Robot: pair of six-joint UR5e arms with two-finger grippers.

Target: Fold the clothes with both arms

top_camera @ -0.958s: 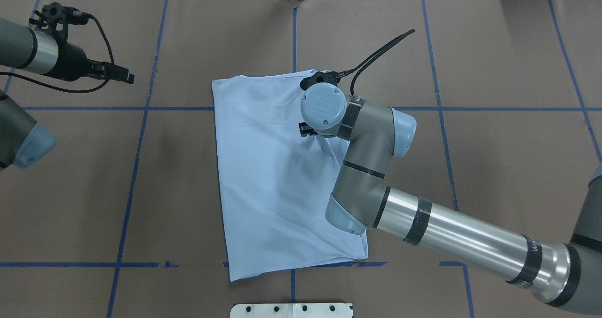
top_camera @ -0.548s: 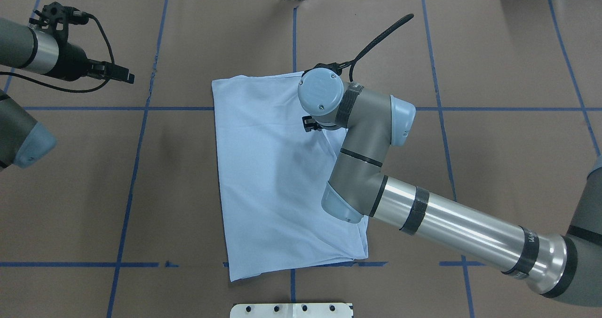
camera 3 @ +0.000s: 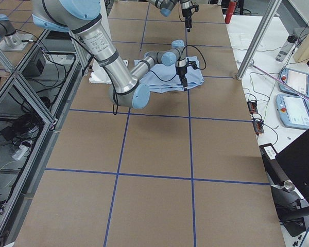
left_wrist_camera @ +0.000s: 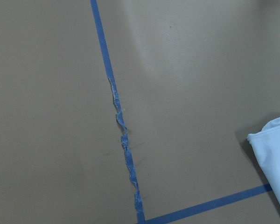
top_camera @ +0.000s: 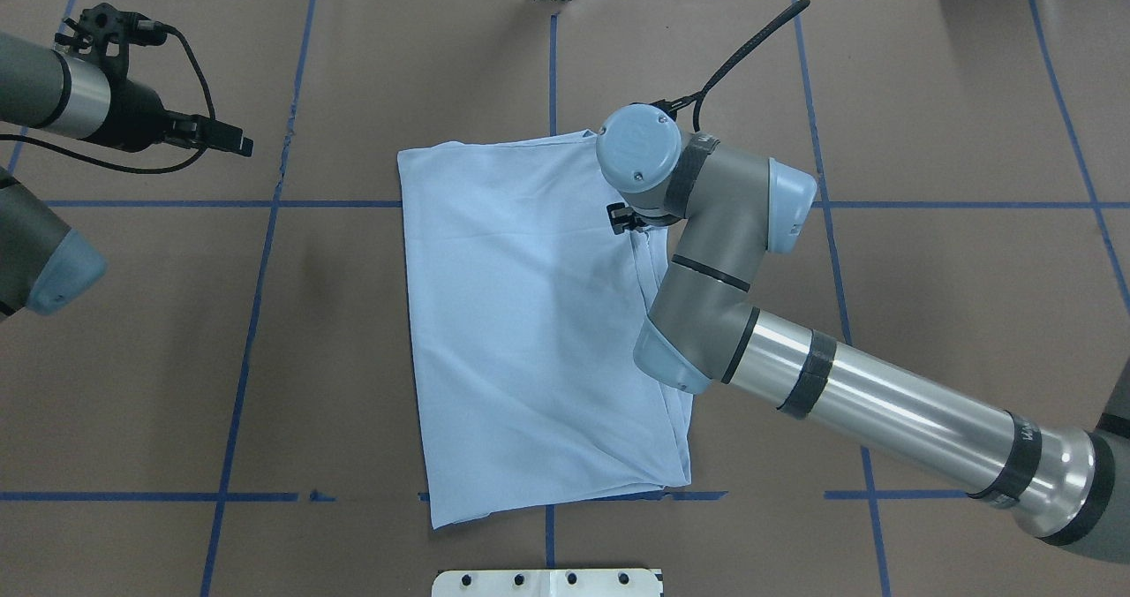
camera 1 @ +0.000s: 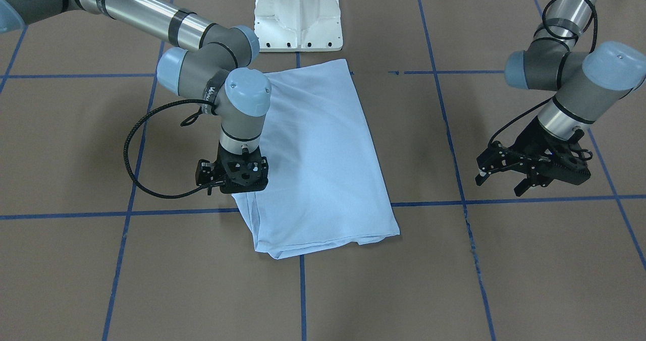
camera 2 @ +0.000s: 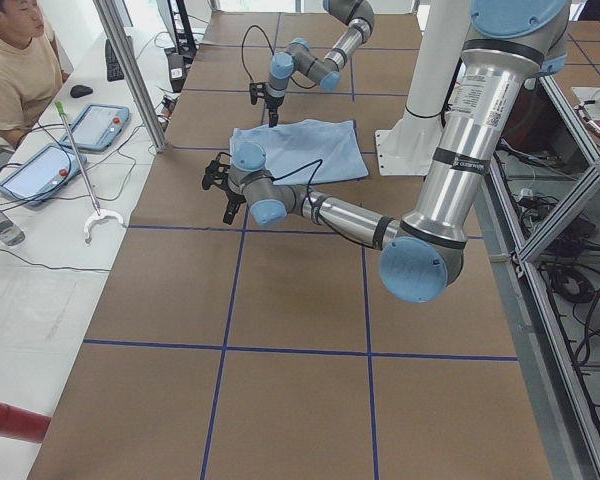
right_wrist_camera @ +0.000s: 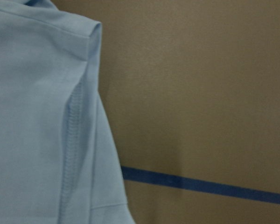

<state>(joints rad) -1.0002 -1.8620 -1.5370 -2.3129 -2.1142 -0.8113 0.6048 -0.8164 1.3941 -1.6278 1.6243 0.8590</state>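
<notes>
**Folded T-shirt lies mid-counter, right tool at its edge**

The light blue T-shirt [top_camera: 530, 332] lies flat in the centre of the overhead frame on the brown counter [top_camera: 927, 120]. It is folded into a tall, slightly tilted rectangle, with layered edges along its right side.

The right arm [top_camera: 883, 411] enters from the lower right of that frame and bends over the shirt's upper right corner. In the front-facing frame the right tool [camera 1: 241, 188] points straight down at centre left, right at the shirt's left edge. Its fingers are hidden behind the black mount, so I cannot tell whether it is touching the cloth, but it is released. The right wrist view shows a stitched hem on the left and bare counter on the right.

The left arm [top_camera: 53, 102] sits in the upper left of the overhead frame, well apart from the shirt. At the right of the front-facing frame, the left tool [camera 1: 502, 181] hangs above the counter. It is released, its 2 fingers spread, grasping nothing. The left wrist view shows torn blue tape [left_wrist_camera: 123, 140] and a shirt corner at the right edge.

The white pedestal base [camera 1: 299, 18] stands at top centre of the front-facing frame, just beside the shirt.
</notes>
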